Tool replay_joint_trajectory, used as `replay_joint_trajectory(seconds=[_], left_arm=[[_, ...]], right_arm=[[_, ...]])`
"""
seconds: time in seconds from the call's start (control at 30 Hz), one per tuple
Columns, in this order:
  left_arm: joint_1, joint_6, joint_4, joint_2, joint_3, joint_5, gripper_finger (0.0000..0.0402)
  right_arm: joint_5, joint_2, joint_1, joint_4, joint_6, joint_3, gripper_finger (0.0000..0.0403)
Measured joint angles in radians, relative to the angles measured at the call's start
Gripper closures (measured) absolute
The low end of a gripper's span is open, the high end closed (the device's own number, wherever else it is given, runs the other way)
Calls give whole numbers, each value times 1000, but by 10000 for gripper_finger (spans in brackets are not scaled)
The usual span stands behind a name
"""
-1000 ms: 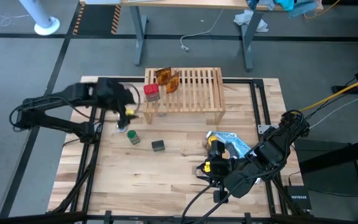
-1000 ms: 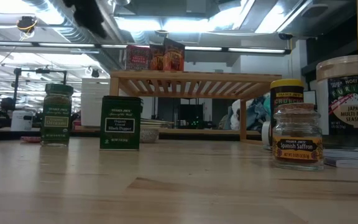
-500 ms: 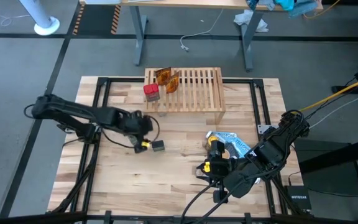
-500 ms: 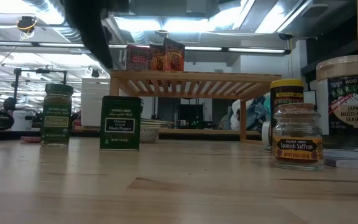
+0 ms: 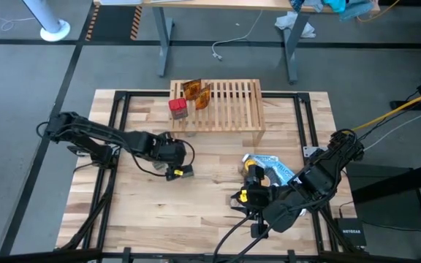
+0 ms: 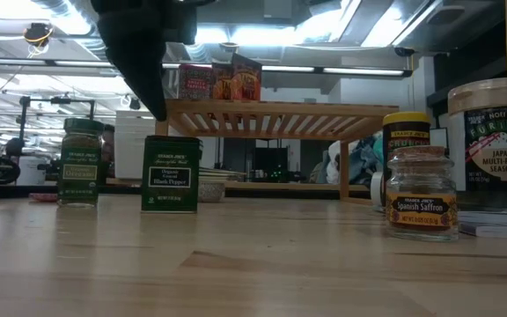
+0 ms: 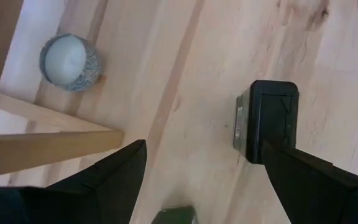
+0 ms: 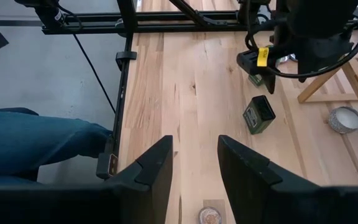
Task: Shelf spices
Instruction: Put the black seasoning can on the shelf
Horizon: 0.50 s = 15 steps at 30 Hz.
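Observation:
A dark square tin and a green-capped jar stand on the tabletop, left of the middle. My left gripper hangs open just above them, its fingers slanting down and touching neither. The tin lies beside one fingertip in the left wrist view. The arm hides the jar in the high view. The light-wood shelf at the far side carries a red-capped jar and orange packets. My right gripper waits open at the near right with nothing between its fingers.
A small round white-topped container sits under the shelf by its leg. A saffron jar, a yellow-capped jar, a furikake jar and a blue pouch crowd the near right. A person's jeans-clad leg shows past the near edge.
My left gripper has swung from beside the shelf's left end toward the table's near edge and middle. It has come down over the green-capped jar and the dark tin, slowing in the last half second. Its arm now covers the jar in the high view.

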Motion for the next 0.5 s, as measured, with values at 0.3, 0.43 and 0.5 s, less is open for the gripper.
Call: replay_joint_trajectory(seconds=[0.3, 0.43, 0.5], left_arm=[[-56, -45, 23, 18, 0, 16, 89], [-78, -51, 25, 18, 0, 26, 89], [-89, -50, 25, 18, 0, 27, 89]], right_arm=[[0, 0, 0, 1, 0, 0, 269], [0, 0, 0, 1, 0, 0, 269], [0, 0, 0, 2, 0, 0, 269]])
